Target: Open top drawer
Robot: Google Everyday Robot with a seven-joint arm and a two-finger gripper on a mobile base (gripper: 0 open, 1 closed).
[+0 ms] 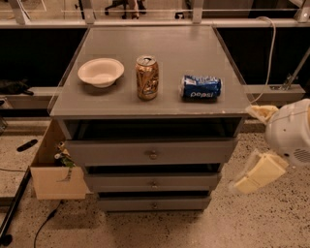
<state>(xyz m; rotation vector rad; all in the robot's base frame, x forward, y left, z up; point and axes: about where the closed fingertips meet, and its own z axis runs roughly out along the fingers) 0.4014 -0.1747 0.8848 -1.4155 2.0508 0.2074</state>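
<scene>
Speckled floor (271,223), a wooden box (57,183) at left, dark panels (38,53) behind.

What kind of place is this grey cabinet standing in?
Probably a robotics lab or office test area: speckled hard floor, black cable trailing across it, rolling chair base behind. The cream two-finger gripper hangs right of the grey wooden top drawer.

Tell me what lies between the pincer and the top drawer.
Only floor, in the camera view; the pincer hangs right of the top drawer.

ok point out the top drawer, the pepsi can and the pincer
top drawer (152,155), camera view, knob on its front
pepsi can (201,88), camera view, its label
pincer (244,147), camera view, right of the top drawer, gap between its fingers
</scene>
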